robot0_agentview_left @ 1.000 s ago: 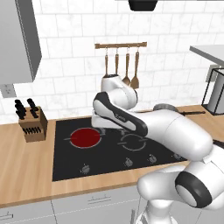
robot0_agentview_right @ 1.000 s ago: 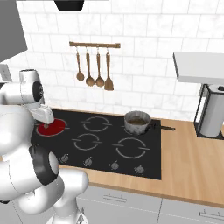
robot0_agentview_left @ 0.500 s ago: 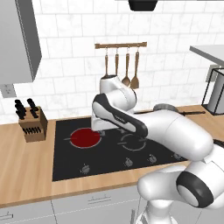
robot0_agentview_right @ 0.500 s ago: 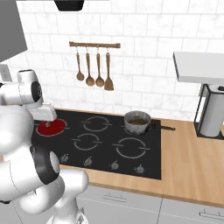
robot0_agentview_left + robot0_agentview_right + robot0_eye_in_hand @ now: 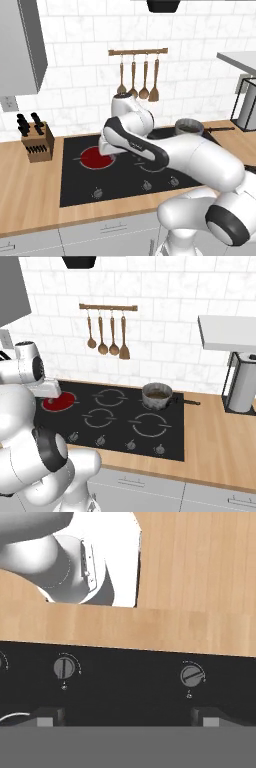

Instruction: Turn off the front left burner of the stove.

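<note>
**Cooktop, left burner lit; arm folded low over its left half**

- Stove [image 5: 125, 175]: flat black glass top set into a wooden counter [image 5: 30, 200], with grey ring marks and a row of small round knobs along its near edge.
- Front left burner [image 5: 95, 157]: solid red disc at the left of the glass, seen also in the right base view [image 5: 59, 402]. The arm's white hand covers its right edge in the left base view and its upper left edge in the right base view.
- Gripper [image 5: 125, 719]: two dark finger tips rise at the bottom of the hand view, wide apart, nothing between them. It hangs above the glass near the knob row, touching nothing that can be seen.
- Knobs, hand view: left knob [image 5: 64, 667] with its bar upright in that view; right knob [image 5: 191, 675] with its bar slanted. Both lie beyond the finger tips, with the wooden counter edge behind them.
- Pot [image 5: 157, 395]: grey metal, dark handle pointing right, on the back right zone, well apart from the red burner.
- Knife block [image 5: 36, 141]: wooden, on the counter just left of the stove.
- Utensil rail [image 5: 108, 307]: wooden bar on the white tiled wall, four wooden utensils hanging from it.
</note>
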{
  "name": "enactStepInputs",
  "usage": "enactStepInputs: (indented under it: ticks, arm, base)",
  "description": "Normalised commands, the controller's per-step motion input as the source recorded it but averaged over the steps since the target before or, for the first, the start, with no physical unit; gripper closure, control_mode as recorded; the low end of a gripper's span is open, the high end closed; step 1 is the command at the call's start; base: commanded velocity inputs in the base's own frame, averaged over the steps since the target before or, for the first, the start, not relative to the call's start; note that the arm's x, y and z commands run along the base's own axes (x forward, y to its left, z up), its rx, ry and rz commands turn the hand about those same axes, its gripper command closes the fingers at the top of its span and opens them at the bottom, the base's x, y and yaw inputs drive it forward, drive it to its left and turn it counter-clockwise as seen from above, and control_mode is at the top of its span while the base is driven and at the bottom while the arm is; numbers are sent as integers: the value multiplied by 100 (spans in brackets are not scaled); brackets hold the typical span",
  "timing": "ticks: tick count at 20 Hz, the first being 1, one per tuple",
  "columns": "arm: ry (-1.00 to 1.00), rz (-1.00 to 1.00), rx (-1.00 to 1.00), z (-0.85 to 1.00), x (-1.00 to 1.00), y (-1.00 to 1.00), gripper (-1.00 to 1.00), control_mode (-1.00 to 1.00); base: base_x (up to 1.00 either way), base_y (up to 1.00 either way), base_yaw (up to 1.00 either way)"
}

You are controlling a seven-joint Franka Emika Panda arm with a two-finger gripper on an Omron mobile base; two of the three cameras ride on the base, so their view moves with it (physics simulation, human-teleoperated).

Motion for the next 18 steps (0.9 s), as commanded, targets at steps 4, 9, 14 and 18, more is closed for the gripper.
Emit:
enactStepInputs:
  ticks: [4,9,14,18]
  arm:
    - [0,0,11,-6,0,27,-100,-100]
    - [3,0,10,-7,0,20,-100,-100]
    - [14,0,0,-19,0,21,-100,-100]
    - [22,0,0,-30,0,14,-100,-100]
  base:
    - [0,0,0]
    - [0,0,0]
    - [0,0,0]
    - [0,0,0]
